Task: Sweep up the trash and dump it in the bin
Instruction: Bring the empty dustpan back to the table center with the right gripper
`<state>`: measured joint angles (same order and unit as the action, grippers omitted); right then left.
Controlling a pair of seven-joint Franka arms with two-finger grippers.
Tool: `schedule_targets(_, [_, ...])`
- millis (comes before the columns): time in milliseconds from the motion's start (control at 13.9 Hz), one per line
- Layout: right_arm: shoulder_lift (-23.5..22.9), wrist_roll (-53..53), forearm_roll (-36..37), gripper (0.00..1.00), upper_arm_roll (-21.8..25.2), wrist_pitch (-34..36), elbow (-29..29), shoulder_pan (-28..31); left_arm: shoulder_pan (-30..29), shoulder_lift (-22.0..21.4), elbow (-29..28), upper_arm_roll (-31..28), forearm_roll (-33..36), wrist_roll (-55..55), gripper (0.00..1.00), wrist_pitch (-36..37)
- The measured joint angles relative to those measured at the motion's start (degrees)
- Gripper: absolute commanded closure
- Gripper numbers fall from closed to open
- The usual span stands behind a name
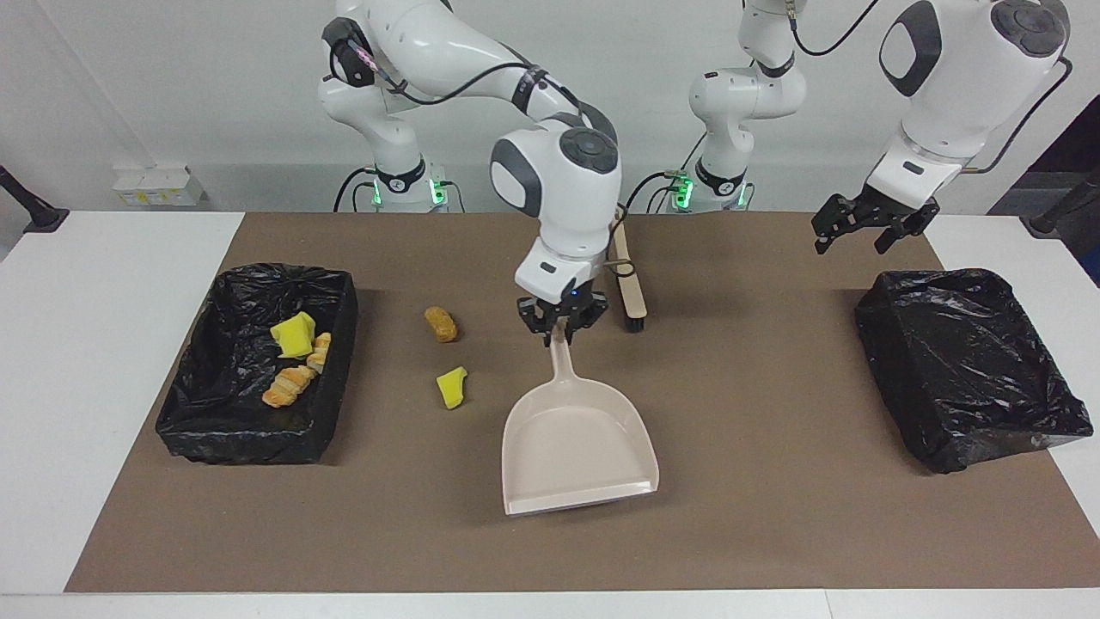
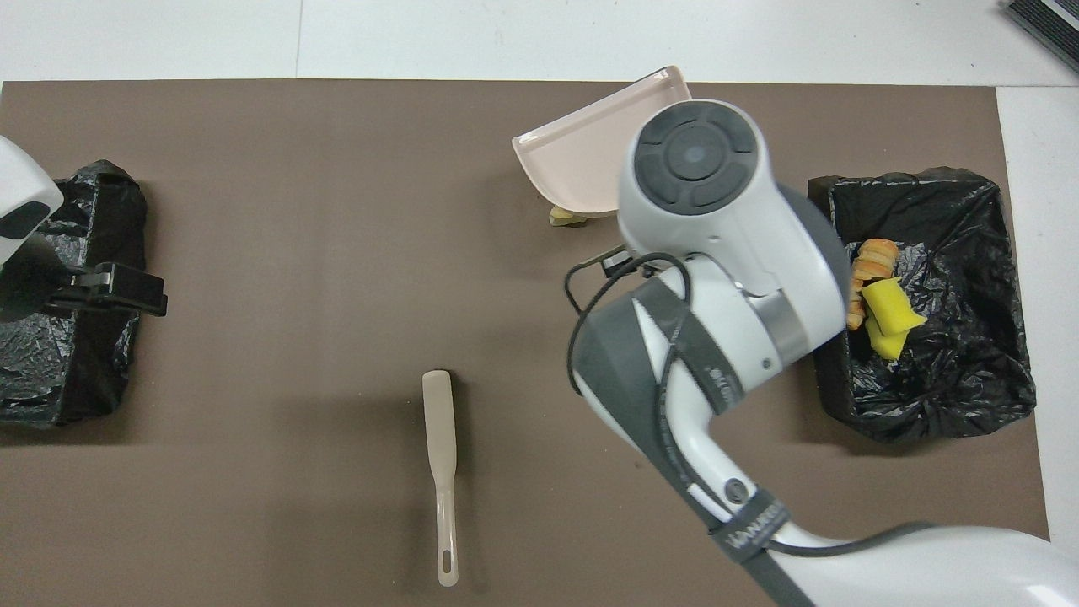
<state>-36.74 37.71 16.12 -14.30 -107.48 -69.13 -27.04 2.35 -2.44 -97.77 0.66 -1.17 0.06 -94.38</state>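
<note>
Nearest the camera, our dustpan (image 1: 577, 438) is held above the brown surface (image 1: 773, 516), right gripper (image 1: 563, 331) jaws closed on its handle. Bin (image 1: 185, 413) holds some trash; nugget (image 1: 441, 324) and sponge (image 1: 452, 387) remain. Next we likely need the brush (image 1: 630, 288); left gripper (image 1: 866, 225) waits, jaws apart, empty.

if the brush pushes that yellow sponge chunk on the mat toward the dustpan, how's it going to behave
The yellow sponge chunk looks like light foam, so it would probably scoot with a light push. Its wedge shape with flat faces suggests it will slide or tumble rather than roll. On the matte brown mat it may catch and flip, perhaps skewing off course before it reaches the dustpan.
</note>
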Motion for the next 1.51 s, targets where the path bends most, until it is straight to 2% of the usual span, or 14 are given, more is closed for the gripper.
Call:
schedule_targets(144, [-4.1, 4.6, 0.0, 1.0, 0.8, -2.6, 2.5, -3.5, 0.7, 0.0, -0.1, -0.8, 0.0, 1.0, 0.0, -1.9])
schedule_targets(288, [-6.4, 8.1, -0.1, 1.0, 0.8, -4.1, 3.4, -5.5, 1.1, 0.2, -0.4, -0.9, 0.0, 2.8, 0.0, -3.8])
schedule_targets(432, [-7.1, 9.3, -0.7, 0.85, 0.8, -4.1, 3.7, -6.5, 1.2, 0.2, -0.5, -1.0, 0.0, 6.7, 0.0, -4.7])
schedule_targets(720, [-7.0, 9.3, -5.2, 0.77, 0.7, -4.0, 3.9, -6.6, 1.3, 0.2, -0.7, -1.0, 0.0, 8.5, 0.0, -4.8])
schedule_targets(1080, [-6.2, 9.3, -5.3, 0.19, 1.0, -4.0, 4.5, -5.4, 1.7, 0.2, -0.8, -1.0, 0.0, 8.7, 0.0, -4.8])
schedule_targets(1224, [-4.1, 9.3, -5.4, 0.0, 1.2, -3.9, 4.7, -3.7, 1.8, 0.2, -0.9, -1.0, 0.0, 8.7, 0.0, -4.8])
schedule_targets(1512, [4.8, 9.2, -5.6, 0.0, 1.3, -2.0, 1.0, 3.5, 3.3, 0.8, -2.4, -0.8, -0.5, 7.2, 0.0, -8.0])
